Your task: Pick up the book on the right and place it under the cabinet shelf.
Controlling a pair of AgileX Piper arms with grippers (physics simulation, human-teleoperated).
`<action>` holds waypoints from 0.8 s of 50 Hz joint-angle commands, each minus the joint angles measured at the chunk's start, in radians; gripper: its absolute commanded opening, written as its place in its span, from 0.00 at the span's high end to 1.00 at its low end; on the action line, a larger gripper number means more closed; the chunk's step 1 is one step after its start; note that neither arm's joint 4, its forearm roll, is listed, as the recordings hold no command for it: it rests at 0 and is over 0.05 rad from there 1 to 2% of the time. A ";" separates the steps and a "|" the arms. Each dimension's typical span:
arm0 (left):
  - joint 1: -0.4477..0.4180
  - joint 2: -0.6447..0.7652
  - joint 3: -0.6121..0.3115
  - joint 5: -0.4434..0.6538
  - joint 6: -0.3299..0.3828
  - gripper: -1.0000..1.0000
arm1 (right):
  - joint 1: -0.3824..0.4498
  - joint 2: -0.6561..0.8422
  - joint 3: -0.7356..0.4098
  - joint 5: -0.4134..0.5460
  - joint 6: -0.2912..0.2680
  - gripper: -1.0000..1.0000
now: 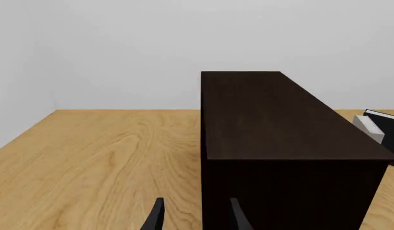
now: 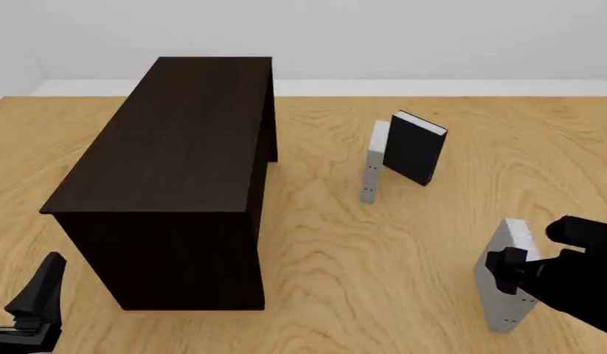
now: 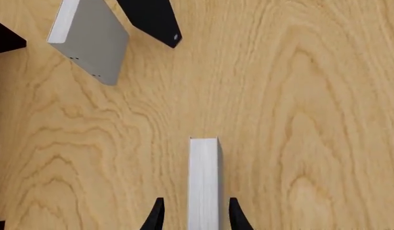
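Book [image 2: 502, 287] stands upright on edge on the worktop [image 2: 382, 243], front-right area, well right of the cabinet shelf [image 2: 170, 158]. Its long axis is vertical. Broad grey cover faces left toward the cabinet, and the white page edge faces up and away. From the right wrist view the book [image 3: 204, 182] reads as a narrow pale strip running straight along the line of the fingers, top edge facing the camera.

Right gripper [image 2: 508, 270] is at the book's upper part. In the wrist view the two dark fingers [image 3: 156, 215] sit one on each side of the strip, spread about twice as wide as its thickness, with a gap showing on both sides. They're not pressing on it. The book's bottom edge appears to rest on the worktop.

Look: thick light-grey hardcover, white pages, a few tiny dark dots low along the near cover edge.

Two other books stand further back, centre-right: a slim pale grey book [image 2: 373, 171] and, just beside it, a black book [image 2: 415, 147] with white pages, tilted a little. Both are well clear of the first one.

Left gripper [image 2: 32, 302] hangs at the front-left near the cabinet's front corner, fingers [image 1: 156, 216] moderately apart, nothing between them. The cabinet is dark brown, almost black, with a long flat top running front to back.
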 commanded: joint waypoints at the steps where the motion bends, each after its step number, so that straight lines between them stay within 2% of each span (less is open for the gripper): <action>1: 0.000 0.000 0.000 0.000 0.000 0.00 | -0.004 0.024 0.027 -0.033 0.001 0.00; 4: 0.000 0.000 0.000 0.000 0.000 0.00 | -0.007 0.030 0.034 -0.043 0.002 0.00; 5: 0.000 0.000 0.000 0.000 0.000 0.00 | -0.007 0.030 0.035 -0.043 0.003 1.00; 15: 0.000 0.000 0.000 0.000 0.000 0.00 | -0.011 0.009 0.008 -0.008 -0.006 1.00; 26: 0.000 0.000 0.000 0.000 0.000 0.00 | 0.023 -0.036 -0.055 0.050 -0.006 1.00; 39: 0.000 0.000 0.000 0.000 0.000 0.00 | 0.098 -0.108 -0.158 0.112 0.044 1.00; 40: 0.000 0.000 0.000 0.000 0.000 0.00 | 0.115 -0.120 -0.163 0.115 0.061 1.00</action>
